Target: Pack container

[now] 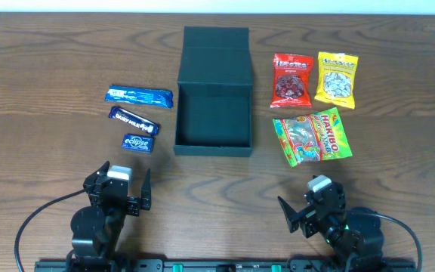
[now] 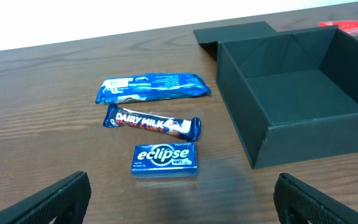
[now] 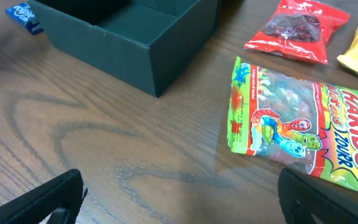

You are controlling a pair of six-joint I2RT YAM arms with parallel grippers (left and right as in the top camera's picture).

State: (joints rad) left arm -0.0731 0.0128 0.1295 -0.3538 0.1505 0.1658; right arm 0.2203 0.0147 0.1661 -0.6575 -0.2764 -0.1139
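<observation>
The dark teal container [image 1: 214,147] stands open at the table's middle, lid flap [image 1: 215,38] lying back, inside empty; it also shows in the left wrist view [image 2: 303,134] and the right wrist view [image 3: 135,46]. Left of it lie a blue wrapper bar [image 1: 138,96], a Dairy Milk bar [image 1: 134,119] and an Eclipse mints box [image 1: 137,143]. Right of it lie a red packet [image 1: 291,80], a yellow packet [image 1: 337,78] and a Haribo bag [image 1: 312,136]. My left gripper [image 2: 179,205] is open and empty just short of the Eclipse box [image 2: 165,160]. My right gripper [image 3: 185,202] is open and empty short of the Haribo bag [image 3: 303,127].
Bare wooden table [image 1: 225,181] lies between both grippers and the container. Both arm bases sit at the front edge, with cables looping beside them.
</observation>
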